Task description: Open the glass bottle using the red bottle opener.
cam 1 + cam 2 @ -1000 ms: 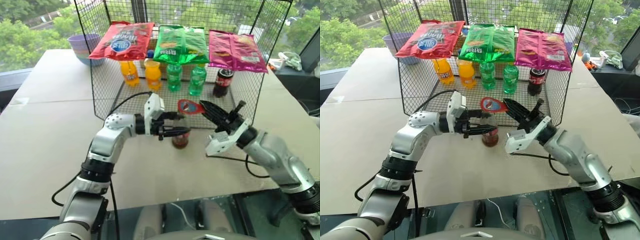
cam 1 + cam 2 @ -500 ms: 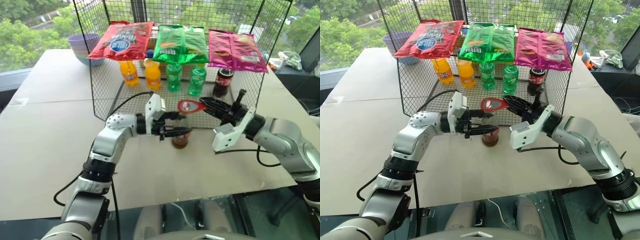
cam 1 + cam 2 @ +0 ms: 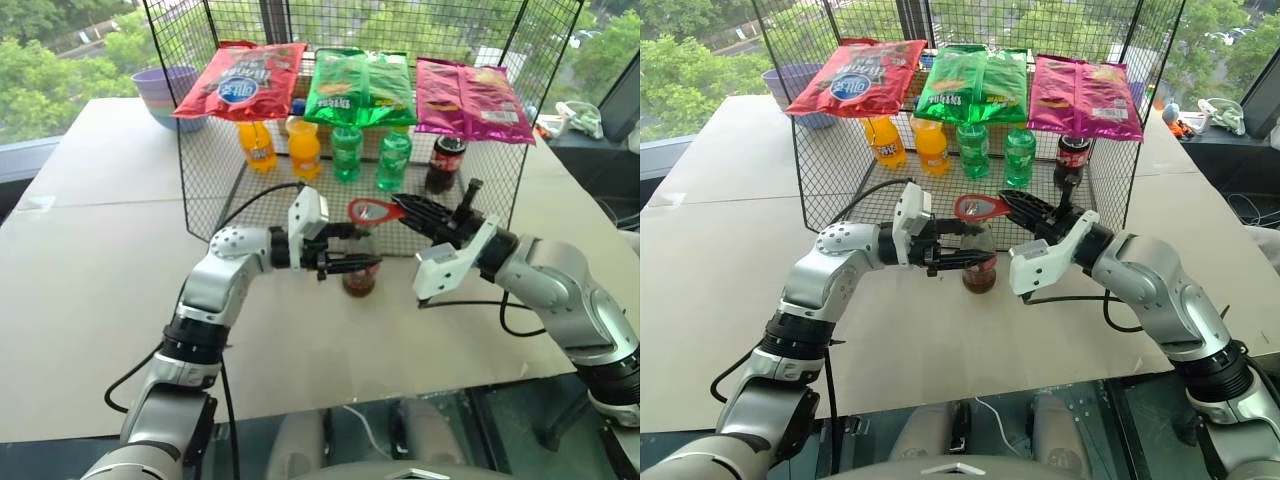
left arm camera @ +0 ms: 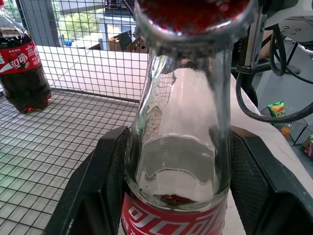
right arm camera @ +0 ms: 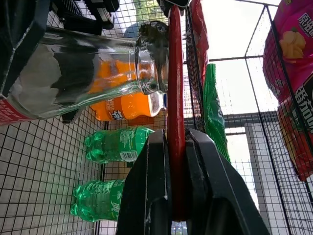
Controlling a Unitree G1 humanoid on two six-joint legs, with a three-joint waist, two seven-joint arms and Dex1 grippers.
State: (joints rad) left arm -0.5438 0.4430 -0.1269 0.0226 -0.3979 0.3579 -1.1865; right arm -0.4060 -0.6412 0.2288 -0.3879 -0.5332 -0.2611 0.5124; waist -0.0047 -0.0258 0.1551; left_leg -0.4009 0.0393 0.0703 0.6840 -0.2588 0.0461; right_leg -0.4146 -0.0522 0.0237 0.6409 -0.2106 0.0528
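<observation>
The slim clear glass bottle [image 3: 361, 268] with a red label band stands upright on the pale table [image 3: 90, 270], just in front of the black wire mesh rack [image 3: 210, 180]; the left gripper [image 3: 352, 248] clasps it, one black finger [image 4: 95, 183] on each side of the body above the label; the right gripper [image 3: 408, 210] is clamped on the handle of the flat red bottle opener [image 3: 372, 210] with a round ring head; the ring head sits level against the top of the bottle neck; in the right wrist view the opener [image 5: 176, 98] lies flush against the bottle mouth [image 5: 151, 61]; orange and green plastic bottles [image 3: 345, 153] stand inside the rack.
</observation>
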